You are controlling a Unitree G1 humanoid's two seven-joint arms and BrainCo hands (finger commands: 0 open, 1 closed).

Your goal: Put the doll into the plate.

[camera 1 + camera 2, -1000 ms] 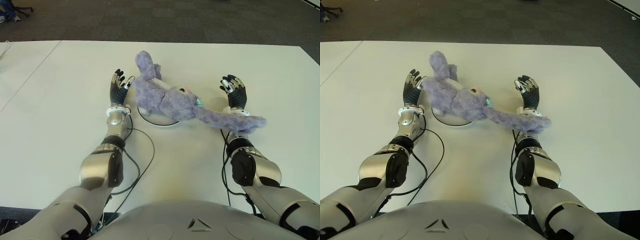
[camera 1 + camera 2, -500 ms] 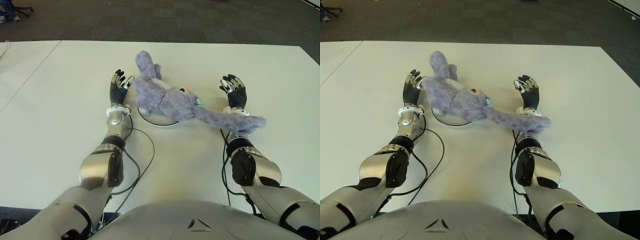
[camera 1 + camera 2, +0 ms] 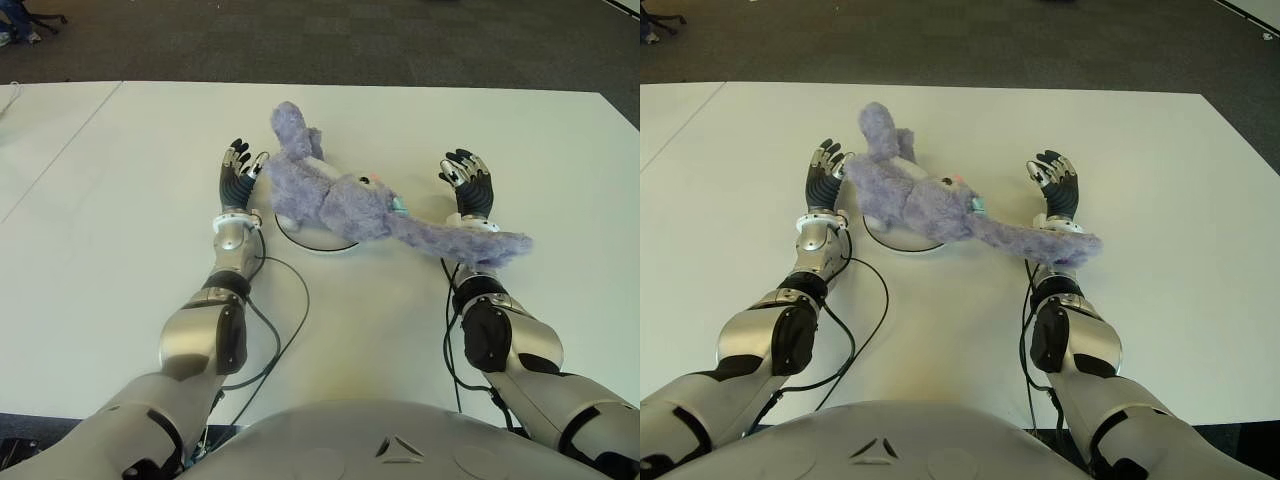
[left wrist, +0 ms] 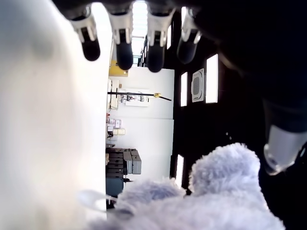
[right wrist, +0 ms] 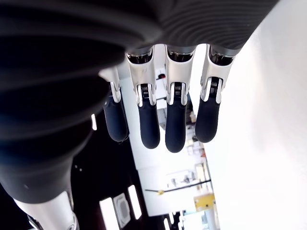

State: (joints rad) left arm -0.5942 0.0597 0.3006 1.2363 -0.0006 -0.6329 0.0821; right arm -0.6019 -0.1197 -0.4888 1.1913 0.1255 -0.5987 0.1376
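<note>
The doll (image 3: 345, 198), a floppy purple plush, lies with its body across the white plate (image 3: 318, 240), near the middle of the surface (image 3: 120, 200) and a little toward its far edge; only the plate's near rim shows from under it. One long limp limb trails off the plate toward the right edge and drapes over the right wrist, while another end sticks up toward the far edge. So the step in hand, as I judge it, is tidying: the body is on the plate but that trailing limb is not. To do it well, the right hand (image 3: 470, 185) should slip out from under the limb without dragging the whole plush sideways, then gather the limb and fold it back over the body, with the left hand (image 3: 237, 175) steadying the plush on its side so it does not slide off the low rim. Soft fur gives little purchase, so a scooping push from below should serve better than a pinch. The left fingers (image 4: 123, 45) are stretched out straight, holding nothing, with the plush just beside the palm. The right fingers (image 5: 175, 122) are partly curled and close together, empty, pointing toward the far edge, the only contact being the limb resting on the wrist behind them.
</note>
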